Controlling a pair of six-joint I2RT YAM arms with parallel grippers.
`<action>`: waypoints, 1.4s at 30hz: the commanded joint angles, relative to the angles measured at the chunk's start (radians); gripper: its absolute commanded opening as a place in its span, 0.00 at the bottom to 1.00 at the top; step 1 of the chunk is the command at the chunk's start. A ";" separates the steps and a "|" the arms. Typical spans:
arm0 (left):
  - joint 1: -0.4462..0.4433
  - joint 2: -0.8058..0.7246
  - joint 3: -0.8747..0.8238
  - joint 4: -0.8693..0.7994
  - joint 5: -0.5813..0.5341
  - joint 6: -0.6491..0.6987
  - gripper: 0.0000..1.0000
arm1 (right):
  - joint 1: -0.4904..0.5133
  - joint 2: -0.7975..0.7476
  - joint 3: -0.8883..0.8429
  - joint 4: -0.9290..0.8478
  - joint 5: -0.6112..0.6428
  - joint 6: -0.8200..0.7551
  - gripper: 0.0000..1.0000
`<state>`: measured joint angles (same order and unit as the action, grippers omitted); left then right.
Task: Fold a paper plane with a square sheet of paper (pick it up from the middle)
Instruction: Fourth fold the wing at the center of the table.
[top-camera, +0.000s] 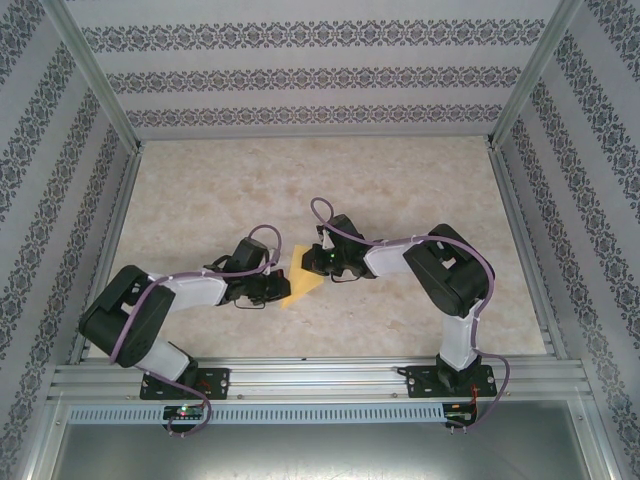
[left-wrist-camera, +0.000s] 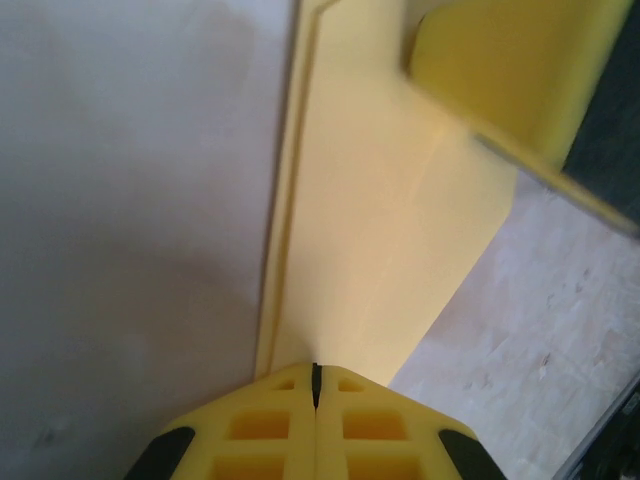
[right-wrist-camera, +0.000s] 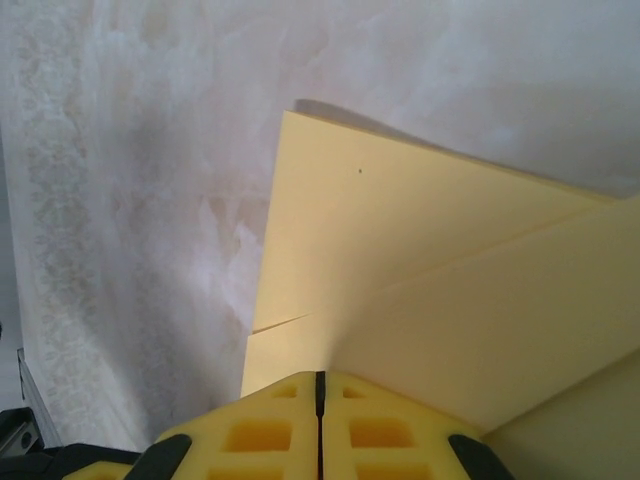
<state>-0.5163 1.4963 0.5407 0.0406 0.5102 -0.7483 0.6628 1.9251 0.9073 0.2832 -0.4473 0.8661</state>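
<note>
Left gripper (top-camera: 280, 287): jaws closed flat together, pressing down on the left edge of the sheet of paper (top-camera: 304, 284). In the left wrist view the left gripper's tips (left-wrist-camera: 316, 388) meet with no gap, and the sheet (left-wrist-camera: 380, 250) lies beneath them.
Right gripper (top-camera: 318, 268): likewise closed, gripping the sheet from its right, far side. In the right wrist view its tips (right-wrist-camera: 320, 388) are pressed together where the sheet (right-wrist-camera: 400, 250) starts.

Table (top-camera: 400, 180): pale marbled top, carrying the sheet near its middle, a little toward the arm bases.
Left arm (top-camera: 150, 310): reaches in to the sheet from the left.
Right arm (top-camera: 450, 270): reaches in to the sheet from the right.
Sheet: yellow, already partly folded. Layers overlap, with straight creases running across it. A pointed corner of the sheet juts toward the near side, between the two grippers. A long doubled edge shows along its left side in the left wrist view.
Yellow finger (left-wrist-camera: 510, 60) of the right gripper: blurred, against the sheet's far end in the left wrist view.
</note>
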 joint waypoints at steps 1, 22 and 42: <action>-0.014 -0.073 0.028 -0.225 -0.024 0.009 0.01 | -0.011 0.058 -0.042 -0.069 0.040 -0.010 0.08; -0.011 0.173 0.104 0.018 0.064 -0.114 0.04 | -0.004 0.062 -0.058 -0.073 0.048 0.012 0.07; -0.016 -0.115 -0.183 -0.187 0.023 -0.085 0.04 | -0.035 0.052 -0.028 -0.170 0.077 -0.038 0.08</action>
<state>-0.5175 1.4055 0.4095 0.1104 0.5709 -0.8459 0.6563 1.9316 0.9100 0.2832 -0.4622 0.8646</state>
